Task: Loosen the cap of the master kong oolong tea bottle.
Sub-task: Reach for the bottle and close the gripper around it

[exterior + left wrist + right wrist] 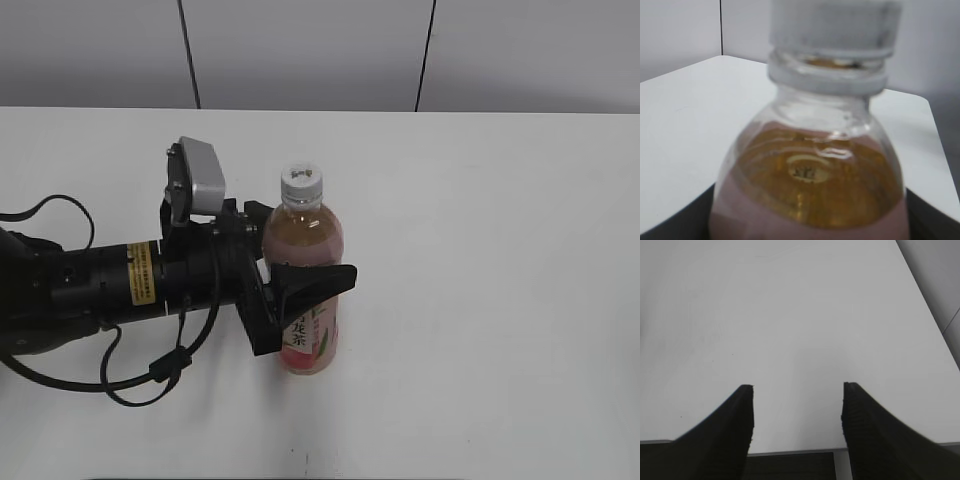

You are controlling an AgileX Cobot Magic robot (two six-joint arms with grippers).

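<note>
The master kong oolong tea bottle stands upright on the white table, with its white ribbed cap on top. My left gripper is shut on the bottle's middle, one finger in front and one behind. In the left wrist view the bottle's shoulder fills the frame, and the cap is blurred at the top; the fingers show only as dark corners. My right gripper is open and empty over bare table, and it does not show in the exterior view.
The white table stretches around the bottle. The left arm's black body and cables lie across the table's left side. A grey wall with dark seams stands behind. The table's near edge shows under my right gripper.
</note>
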